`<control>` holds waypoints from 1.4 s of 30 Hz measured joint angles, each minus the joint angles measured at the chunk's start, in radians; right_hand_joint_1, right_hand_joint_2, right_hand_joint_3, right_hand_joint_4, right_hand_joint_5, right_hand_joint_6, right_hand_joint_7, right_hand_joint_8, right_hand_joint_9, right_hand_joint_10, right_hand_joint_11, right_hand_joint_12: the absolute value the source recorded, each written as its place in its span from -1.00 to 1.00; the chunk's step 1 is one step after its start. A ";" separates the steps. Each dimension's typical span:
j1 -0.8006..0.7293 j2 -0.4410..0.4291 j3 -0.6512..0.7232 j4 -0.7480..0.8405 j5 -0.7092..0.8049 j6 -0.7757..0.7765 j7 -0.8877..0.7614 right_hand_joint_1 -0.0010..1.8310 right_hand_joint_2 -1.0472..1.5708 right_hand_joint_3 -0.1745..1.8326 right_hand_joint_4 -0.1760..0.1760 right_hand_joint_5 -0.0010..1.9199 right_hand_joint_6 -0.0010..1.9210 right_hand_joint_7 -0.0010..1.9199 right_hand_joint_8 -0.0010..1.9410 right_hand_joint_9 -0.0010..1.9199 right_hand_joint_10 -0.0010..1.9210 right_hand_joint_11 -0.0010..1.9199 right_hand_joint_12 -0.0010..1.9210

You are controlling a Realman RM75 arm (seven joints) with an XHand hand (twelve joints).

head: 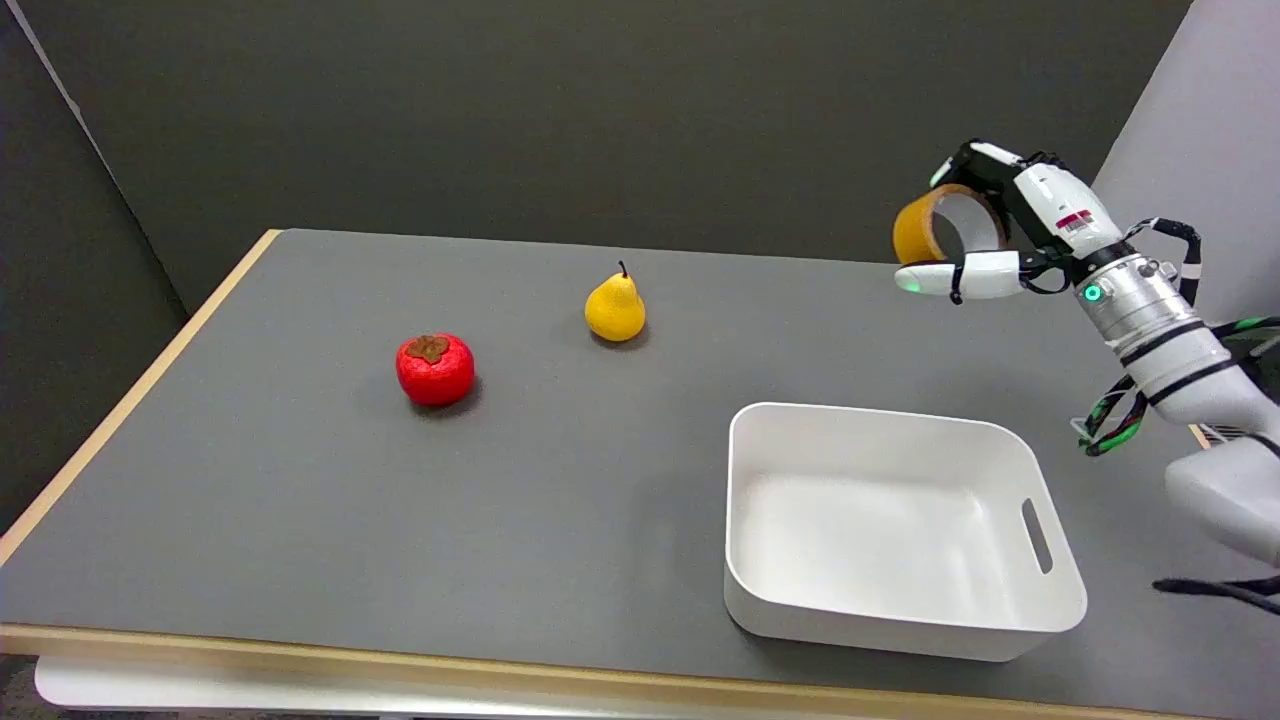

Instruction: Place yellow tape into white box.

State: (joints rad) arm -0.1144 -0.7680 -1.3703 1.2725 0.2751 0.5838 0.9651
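We see the right arm as a chain of smooth white shells, with a bare silver metal cylinder for a wrist ringed by two black bands. A small green light glows on that cylinder's near end. The right hand is white over black: white covers on the back and fingers, black framework and joints showing between them. A red-and-white label sits on the back of the hand, too small for us to read. One fingertip shows a faint green glow. Black cable loops out beside the wrist, and a green-and-black braided cable hangs below the forearm.
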 measured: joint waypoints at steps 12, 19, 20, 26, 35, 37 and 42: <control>-0.225 -0.085 -0.009 0.088 0.155 0.360 0.028 0.46 0.68 -0.66 -0.84 -0.41 0.61 -0.15 0.32 -0.15 0.51 0.04 0.98; -0.337 -0.141 -0.084 0.024 0.262 0.596 0.037 0.46 0.68 -0.65 -0.86 -0.42 0.62 -0.15 0.33 -0.15 0.50 0.04 0.98; -0.346 -0.146 -0.095 0.013 0.275 0.618 0.037 0.46 0.68 -0.65 -0.86 -0.42 0.62 -0.15 0.33 -0.15 0.50 0.04 0.98; -0.400 -0.177 -0.167 -0.054 0.356 0.767 0.042 0.18 0.44 -0.16 0.18 -0.54 -0.05 -0.31 -0.02 -0.39 0.24 -0.37 0.81; -0.423 -0.198 -0.235 -0.118 0.414 0.893 0.087 -0.53 0.24 0.05 0.23 -0.90 -0.65 -0.93 -0.78 -1.00 -0.45 -1.00 0.25; -0.418 -0.202 -0.247 -0.131 0.419 0.919 0.105 -0.56 0.22 0.07 0.25 -0.91 -0.64 -0.93 -0.81 -1.00 -0.51 -1.00 0.20; -0.391 -0.211 -0.285 -0.170 0.433 1.004 0.175 -0.61 0.21 0.07 0.21 -0.93 -0.67 -0.93 -0.84 -0.99 -0.57 -1.00 0.15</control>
State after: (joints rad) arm -0.5051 -0.9786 -1.6553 1.1028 0.7079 1.5873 1.1397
